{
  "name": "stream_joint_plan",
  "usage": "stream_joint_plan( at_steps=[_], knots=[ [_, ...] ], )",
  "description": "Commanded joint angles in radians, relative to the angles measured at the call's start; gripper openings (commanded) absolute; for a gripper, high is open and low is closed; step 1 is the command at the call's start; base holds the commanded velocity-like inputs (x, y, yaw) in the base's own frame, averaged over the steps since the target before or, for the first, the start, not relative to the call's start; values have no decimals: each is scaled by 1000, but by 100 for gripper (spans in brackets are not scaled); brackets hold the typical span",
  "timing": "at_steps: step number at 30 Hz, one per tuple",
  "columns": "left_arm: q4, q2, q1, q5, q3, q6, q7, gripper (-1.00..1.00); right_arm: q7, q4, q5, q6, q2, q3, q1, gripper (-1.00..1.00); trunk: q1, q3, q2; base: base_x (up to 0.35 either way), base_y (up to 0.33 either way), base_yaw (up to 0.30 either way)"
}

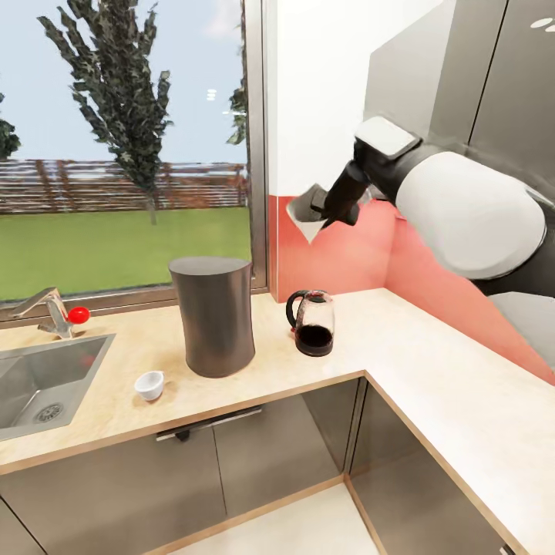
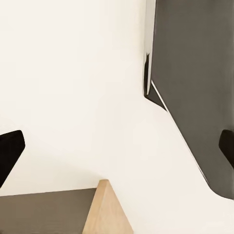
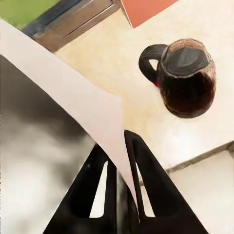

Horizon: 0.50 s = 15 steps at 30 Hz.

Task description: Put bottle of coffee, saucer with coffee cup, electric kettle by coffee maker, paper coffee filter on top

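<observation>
The tall dark grey coffee maker [image 1: 212, 316] stands on the pale countertop [image 1: 432, 362] below the window. To its right is the glass electric kettle [image 1: 312, 322] [image 3: 185, 78] with its black handle. The tiny white coffee cup [image 1: 149, 385] sits on the counter at the coffee maker's front left. My right gripper [image 1: 322, 212] [image 3: 119, 168] is in the air, above and to the right of the coffee maker, shut on the white paper coffee filter [image 1: 304, 210] [image 3: 73, 92]. My left gripper [image 2: 117, 148] is open and empty, facing a white surface and a dark cabinet.
A steel sink [image 1: 46, 378] with a faucet [image 1: 50, 308] and a red knob [image 1: 78, 314] lies at the counter's left. The counter bends toward me at the right, along a red backsplash [image 1: 432, 277]. Grey wall cabinets [image 1: 478, 77] hang above my right arm.
</observation>
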Motion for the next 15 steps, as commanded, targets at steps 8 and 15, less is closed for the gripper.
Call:
stream_joint_plan(
  at_steps=[8, 15],
  knots=[
    [2, -1, 1, -2, 2, 7, 7, 100, -464, -22, -265, -556, -7, -32, 29, -100, 0, 0, 0, 0, 0, 0],
    [1, -6, 1, -2, 2, 15, 17, 100, -729, -178, -297, -600, -5, -34, 29, -100, 0, 0, 0, 0, 0, 0]
  ],
)
